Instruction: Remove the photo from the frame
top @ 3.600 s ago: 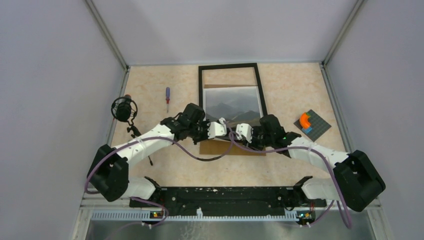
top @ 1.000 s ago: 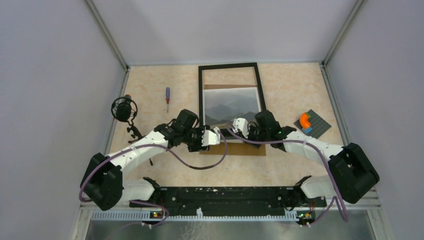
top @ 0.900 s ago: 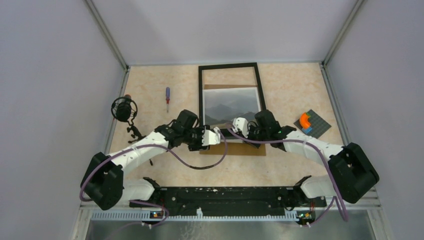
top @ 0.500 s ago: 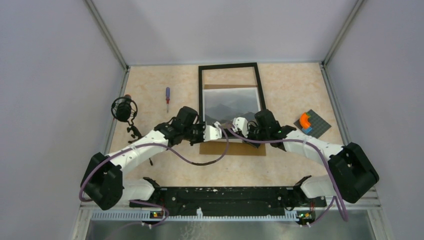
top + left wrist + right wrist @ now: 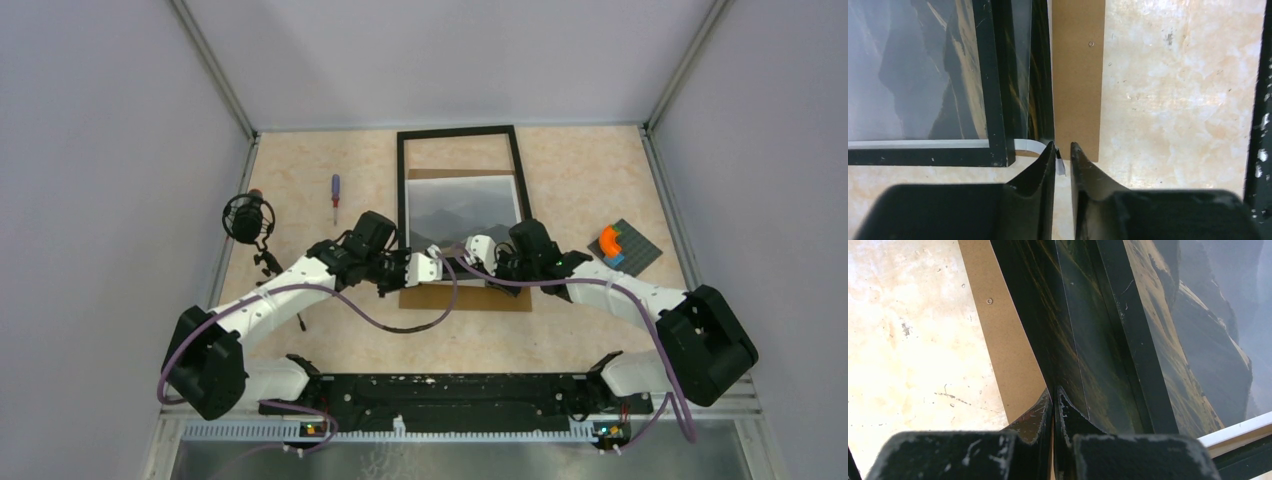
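The frame [image 5: 402,190] lies flat at the table's middle back, with a black border. The photo [image 5: 463,208] of grey mountains lies in it, and its near end sticks out past the frame's near bar. My right gripper [image 5: 466,250] is shut on the photo's dark near edge [image 5: 1058,315], beside the frame bar [image 5: 1133,330]. My left gripper [image 5: 436,258] is at the photo's near left corner. Its jaws [image 5: 1062,145] stand a narrow gap apart, with the curled white corner [image 5: 1060,164] between them. The frame [image 5: 988,90] and the photo [image 5: 908,75] also show there.
A loose brown backing board [image 5: 480,297] lies under both grippers; it also shows in the left wrist view [image 5: 1078,75] and the right wrist view [image 5: 1003,340]. A screwdriver [image 5: 335,198] and a black microphone [image 5: 248,218] lie left. A grey plate with an orange brick [image 5: 624,248] sits right.
My left gripper has stayed at the photo's near left corner. My right gripper has stayed shut on the photo's near edge over the last second.
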### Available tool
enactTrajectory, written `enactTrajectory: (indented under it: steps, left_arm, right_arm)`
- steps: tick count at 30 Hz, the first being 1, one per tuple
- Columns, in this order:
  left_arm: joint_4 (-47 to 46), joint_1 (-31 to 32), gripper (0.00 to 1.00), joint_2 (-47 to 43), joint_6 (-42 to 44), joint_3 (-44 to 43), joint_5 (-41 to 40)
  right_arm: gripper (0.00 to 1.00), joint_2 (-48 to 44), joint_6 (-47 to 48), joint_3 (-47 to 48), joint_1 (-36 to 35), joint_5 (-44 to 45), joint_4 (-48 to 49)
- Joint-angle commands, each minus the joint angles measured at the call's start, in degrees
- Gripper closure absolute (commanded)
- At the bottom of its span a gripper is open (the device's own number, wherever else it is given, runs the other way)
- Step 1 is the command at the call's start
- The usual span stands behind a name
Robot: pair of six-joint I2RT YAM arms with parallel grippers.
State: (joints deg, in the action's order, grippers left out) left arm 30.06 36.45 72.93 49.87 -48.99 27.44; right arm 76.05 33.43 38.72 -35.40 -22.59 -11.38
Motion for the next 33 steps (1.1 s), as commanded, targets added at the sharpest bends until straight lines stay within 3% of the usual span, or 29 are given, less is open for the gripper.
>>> enactTrajectory:
  steps: [1,2,4,5,15,16,18,20,22,25,29,31,33]
  left_arm:
    - [-3.55,0.08,0.73,0.28,-4.65,-1.44,0.74]
    - [-4.30,0.07,0.76,0.52,-5.08,-1.19,0.57]
    - [-4.28,0.09,0.95,1.39,-4.64,-1.36,0.80]
    - [-3.64,0.05,0.99,2.05,-4.50,-1.76,0.82]
    - [2.29,0.00,1.00,4.20,-3.17,-4.71,2.98]
    - [3.58,-0.10,0.98,4.59,-3.31,-5.46,2.61]
    - [2.74,-0.32,0.75,4.30,-4.81,-5.69,0.91]
    - [1.39,-0.56,0.59,2.94,-4.78,-4.41,-0.22]
    - [0.02,-0.57,0.51,1.50,-4.02,-2.72,-1.04]
    - [0.01,-0.85,0.49,0.62,-4.05,-2.67,-2.23]
    - [5.00,-2.61,0.41,-0.43,-5.66,-6.92,3.12]
    - [6.85,-2.74,0.28,-1.52,-8.05,-9.09,4.64]
    - [6.96,-3.03,0.05,-3.20,-11.62,-10.97,4.36]
  right_arm:
    - [1.00,-0.09,0.50,2.75,0.19,-1.32,1.09]
    - [1.00,-0.10,0.50,2.81,0.21,-1.32,1.09]
    - [1.00,-0.26,0.50,2.85,0.21,-1.32,0.86]
    - [1.00,-0.44,0.50,2.85,0.22,-1.32,0.83]
    - [1.00,-0.70,0.80,2.56,0.19,-1.14,0.65]
    - [1.00,-0.73,0.78,2.51,0.16,-1.14,0.73]
    - [1.00,-0.72,0.77,2.41,0.20,-1.21,0.89]
    - [1.00,-0.69,0.76,2.50,0.16,-1.38,0.92]
    - [1.00,-0.69,0.71,2.55,0.18,-1.45,0.83]
    - [1.00,-0.77,0.63,2.77,0.15,-1.17,0.31]
    - [1.00,-1.97,0.47,4.40,0.16,-1.63,-2.29]
    - [1.00,-3.42,0.56,4.96,0.15,-1.83,-3.97]
    - [1.00,-5.21,0.59,5.76,0.15,-2.13,-6.19]
